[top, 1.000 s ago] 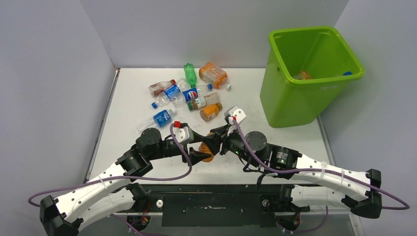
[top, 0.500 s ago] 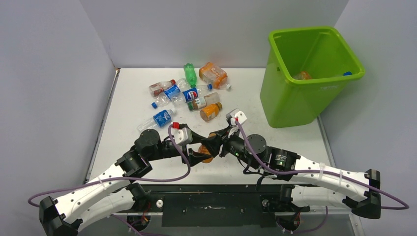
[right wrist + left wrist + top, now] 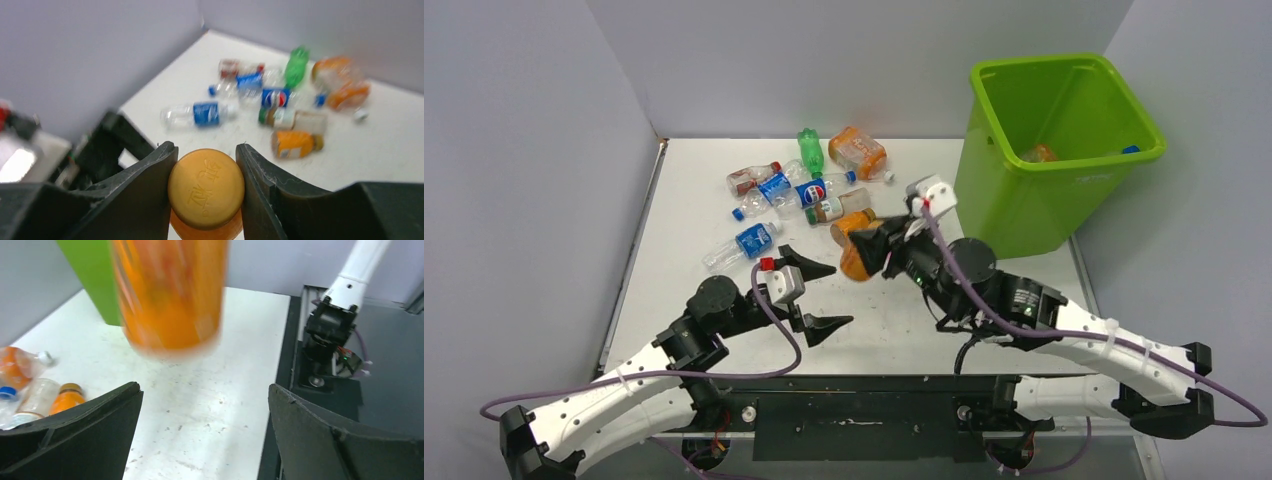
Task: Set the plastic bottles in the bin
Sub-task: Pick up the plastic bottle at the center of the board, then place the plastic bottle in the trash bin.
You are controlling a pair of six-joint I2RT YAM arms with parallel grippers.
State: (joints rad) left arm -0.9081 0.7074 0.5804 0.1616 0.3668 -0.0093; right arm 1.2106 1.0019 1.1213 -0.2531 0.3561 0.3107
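Risk check on this one. Right tool is clamped on the cap of an orange bottle and holds it up off the bench, just in front of the loose bottles and not yet at the bin. Left tool sits near the front edge with its fingers spread wide and nothing in them.

What worries me: the grip is on the cap only, so the whole body hangs out past the fingers with no support. My guess is a quick swing toward the bin could make it wobble or twist loose (the left wrist view already shows it as a blur). The bin is tall too, and its rim looks higher than the bottle. If the arm goes across without lifting first, the bottle probably hits the green wall and gets knocked out, or shoves the bin.

Letting go early would bounce it off the rim onto the bench. The left tool is close underneath as well, so a drop could land on it.
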